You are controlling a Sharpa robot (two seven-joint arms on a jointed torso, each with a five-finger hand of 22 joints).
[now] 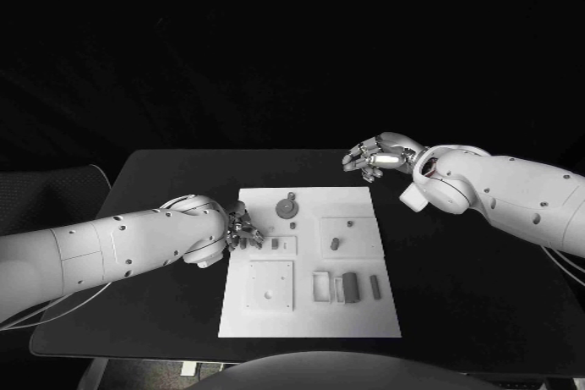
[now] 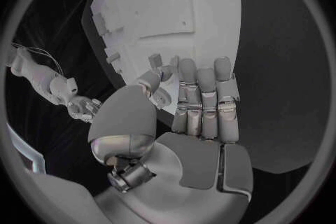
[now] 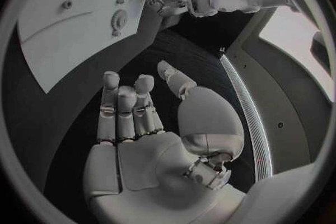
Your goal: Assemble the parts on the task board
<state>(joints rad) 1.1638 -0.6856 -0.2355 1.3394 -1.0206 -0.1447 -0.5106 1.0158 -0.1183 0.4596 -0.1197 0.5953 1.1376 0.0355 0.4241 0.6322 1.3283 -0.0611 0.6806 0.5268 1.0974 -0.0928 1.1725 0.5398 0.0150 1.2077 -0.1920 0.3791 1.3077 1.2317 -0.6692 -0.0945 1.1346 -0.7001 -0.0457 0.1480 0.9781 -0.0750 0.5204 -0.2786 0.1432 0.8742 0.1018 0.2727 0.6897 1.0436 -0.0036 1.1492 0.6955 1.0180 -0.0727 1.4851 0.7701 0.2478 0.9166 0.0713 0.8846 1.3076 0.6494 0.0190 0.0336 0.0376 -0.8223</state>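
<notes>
You see the task board lying mid-bench. Your left hand rests at the board's left edge, whether its fingers grip a part you cannot tell. Your right hand hovers beyond the board's far right corner, fingers apart, holding nothing.

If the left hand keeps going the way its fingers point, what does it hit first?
Likely the small part just off the left hand's fingertips, at the task board's edge; depth is unclear.

I see the black bench carrying one thing directly: the white task board, lying flat at its middle, long side running twelve to six o'clock.
</notes>
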